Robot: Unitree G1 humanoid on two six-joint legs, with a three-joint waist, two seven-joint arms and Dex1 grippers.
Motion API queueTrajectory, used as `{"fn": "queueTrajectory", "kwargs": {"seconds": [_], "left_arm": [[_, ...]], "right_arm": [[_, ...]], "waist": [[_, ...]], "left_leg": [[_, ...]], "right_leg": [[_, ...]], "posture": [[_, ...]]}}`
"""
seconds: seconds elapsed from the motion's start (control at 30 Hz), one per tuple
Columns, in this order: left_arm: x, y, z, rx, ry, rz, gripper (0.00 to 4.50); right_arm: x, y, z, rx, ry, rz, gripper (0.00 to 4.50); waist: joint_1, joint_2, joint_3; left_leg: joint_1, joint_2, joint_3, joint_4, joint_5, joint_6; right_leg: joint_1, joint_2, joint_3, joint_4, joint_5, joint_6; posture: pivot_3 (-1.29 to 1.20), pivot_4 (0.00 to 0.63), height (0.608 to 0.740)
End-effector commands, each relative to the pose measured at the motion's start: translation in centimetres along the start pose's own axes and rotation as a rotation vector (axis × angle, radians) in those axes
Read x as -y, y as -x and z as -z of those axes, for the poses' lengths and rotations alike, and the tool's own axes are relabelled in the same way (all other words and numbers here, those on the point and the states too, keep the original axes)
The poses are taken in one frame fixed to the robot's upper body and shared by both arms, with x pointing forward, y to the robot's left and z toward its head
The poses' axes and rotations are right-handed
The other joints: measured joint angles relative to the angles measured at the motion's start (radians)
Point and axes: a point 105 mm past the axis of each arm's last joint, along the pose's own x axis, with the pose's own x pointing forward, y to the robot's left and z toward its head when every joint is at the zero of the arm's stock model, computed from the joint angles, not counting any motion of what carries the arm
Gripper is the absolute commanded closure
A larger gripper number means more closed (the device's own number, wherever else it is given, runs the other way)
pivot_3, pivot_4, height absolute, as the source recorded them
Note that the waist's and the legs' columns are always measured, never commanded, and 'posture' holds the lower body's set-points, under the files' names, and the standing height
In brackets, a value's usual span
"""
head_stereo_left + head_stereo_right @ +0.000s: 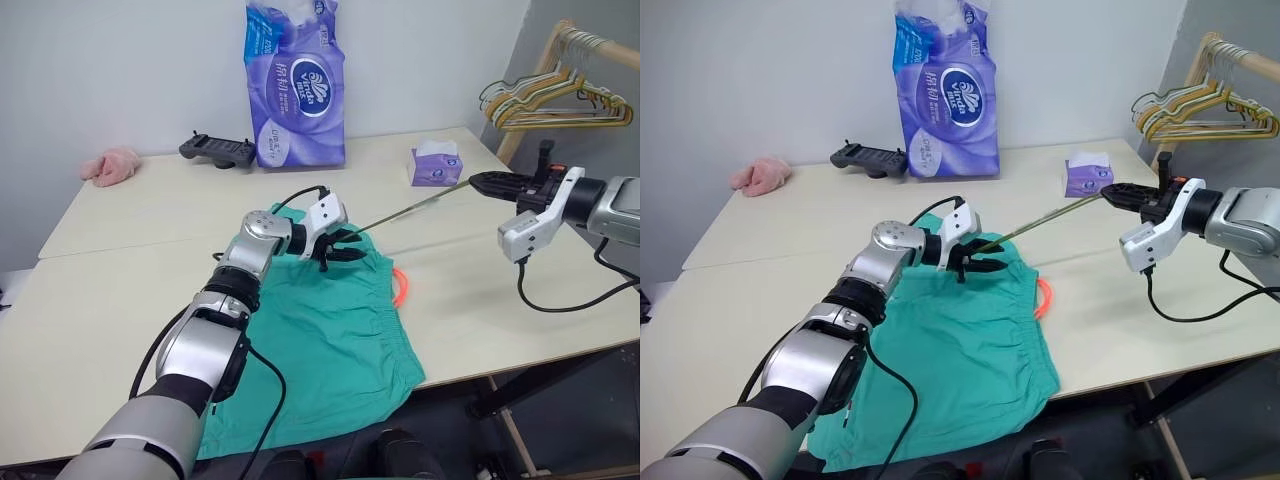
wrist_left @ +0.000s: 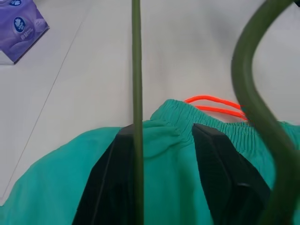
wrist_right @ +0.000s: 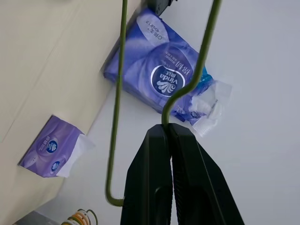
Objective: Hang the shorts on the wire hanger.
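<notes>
Lying flat across the lower centre of the frame, the shorts [image 1: 320,350] spread over the pale table [image 1: 120,290], with their gathered waistband toward the middle of the frame and a loop of orange drawstring [image 1: 401,287] showing at the waistband's right end. The left gripper [image 1: 335,245] sits at the waistband near the centre of the frame; in the left wrist view its two black fingers [image 2: 105,187] stand apart above the teal cloth, partly closed, with no cloth pinched between them. The right gripper [image 1: 487,182], at the right edge of the frame, is clenched on the wire hanger [image 1: 410,210], whose thin olive wire slants down and leftward from those fingers to the left gripper. In the right wrist view the closed fingers clamp the wire just below a bend. At upper centre stands a purple tissue pack [image 1: 295,85]; a small tissue box [image 1: 434,165] lies right of it, a pink cloth [image 1: 110,165] at upper left, a black controller [image 1: 215,150] beside the pack, and a bunch of hangers [image 1: 555,100] at upper right.
</notes>
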Motion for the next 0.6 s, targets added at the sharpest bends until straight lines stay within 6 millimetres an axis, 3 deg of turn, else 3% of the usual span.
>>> {"fn": "queueTrajectory", "kwargs": {"seconds": [0.03, 0.17, 0.4, 0.6], "left_arm": [[-0.4, 0.0, -1.9, 0.037, -0.061, -0.002, 3.49], [-0.5, -0.2, -2.1, 0.041, -0.063, -0.009, 4.48], [-0.6, -0.2, -2.1, 0.034, -0.068, -0.016, 4.48], [-1.0, -0.2, -2.1, 0.03, -0.076, -0.041, 4.48]], "right_arm": [[2.7, 0.4, 0.3, -0.009, 0.008, 0.106, 4.5], [2.6, 0.3, 0.2, -0.005, -0.001, 0.1, 4.5], [2.3, 0.2, 0.0, -0.001, -0.037, 0.09, 4.5], [1.0, 0.3, 0.4, -0.032, -0.195, 0.026, 4.5]], "waist": [[0.0, 0.0, 0.0], [0.0, 0.0, 0.0], [0.0, 0.0, 0.0], [0.0, 0.0, 0.0]], "left_leg": [[0.0, 0.0, 0.0, 0.0, 0.0, 0.0], [0.0, 0.0, 0.0, 0.0, 0.0, 0.0], [0.0, 0.0, 0.0, 0.0, 0.0, 0.0], [0.0, 0.0, 0.0, 0.0, 0.0, 0.0]], "right_leg": [[0.0, 0.0, 0.0, 0.0, 0.0, 0.0], [0.0, 0.0, 0.0, 0.0, 0.0, 0.0], [0.0, 0.0, 0.0, 0.0, 0.0, 0.0], [0.0, 0.0, 0.0, 0.0, 0.0, 0.0]], "posture": [[-0.08, 0.011, 0.74], [-0.08, 0.009, 0.74], [-0.08, 0.004, 0.74], [-0.09, 0.004, 0.74]]}}
